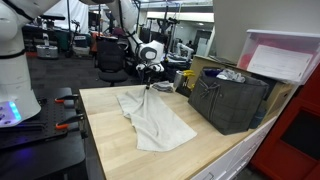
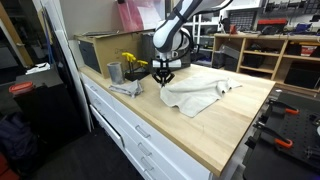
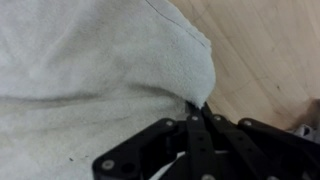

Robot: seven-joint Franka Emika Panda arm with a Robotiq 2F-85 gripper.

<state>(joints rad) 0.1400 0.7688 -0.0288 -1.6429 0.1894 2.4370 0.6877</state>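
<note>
A pale grey-white cloth (image 1: 155, 118) lies spread on the wooden tabletop (image 1: 120, 155); it also shows in an exterior view (image 2: 195, 94) and fills the wrist view (image 3: 90, 70). My gripper (image 1: 148, 86) hangs over the cloth's far corner, seen also in an exterior view (image 2: 163, 78). In the wrist view the two black fingers (image 3: 203, 108) are pressed together on a pinched fold of the cloth's edge, lifting it slightly off the wood.
A dark fabric crate (image 1: 228, 100) with a clear plastic bin behind it stands by the cloth. A grey cup (image 2: 114, 72), a yellow item (image 2: 133, 61) and a crumpled rag (image 2: 126, 88) sit near the table end. Orange clamps (image 1: 66, 125) lie on a side bench.
</note>
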